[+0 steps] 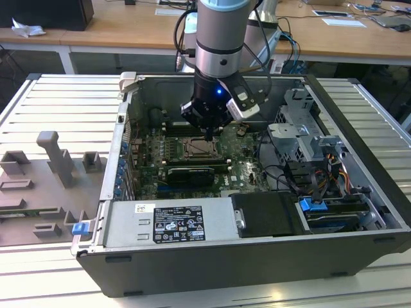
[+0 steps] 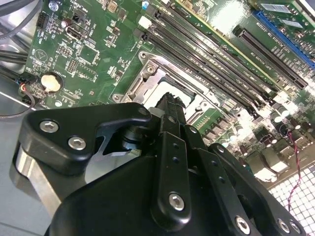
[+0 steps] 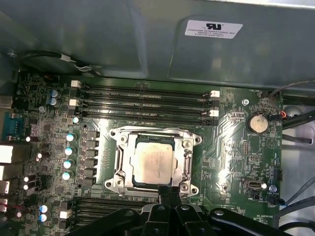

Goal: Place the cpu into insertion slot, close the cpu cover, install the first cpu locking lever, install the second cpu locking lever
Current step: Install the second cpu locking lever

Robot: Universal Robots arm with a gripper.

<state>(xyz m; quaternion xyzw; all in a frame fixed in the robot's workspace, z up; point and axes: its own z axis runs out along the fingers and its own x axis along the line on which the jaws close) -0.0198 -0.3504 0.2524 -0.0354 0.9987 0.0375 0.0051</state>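
The cpu, a pale silver square, lies flat in the insertion slot on the green board. Around it the silver cpu cover lies down flat, and the chip's top shows through its window. In the first wrist view my gripper hangs just over the socket's edge, its black fingers shut together with nothing between them. In the second wrist view the gripper hides part of the socket frame. I cannot tell how the locking levers stand. In the exterior view the gripper is low inside the case, right above the socket.
Long memory slots run beside the socket, near a coin battery. A black graphics card and the power supply lie in front. A drive cage with cables fills the exterior view's right. A grey fixture stands outside the case.
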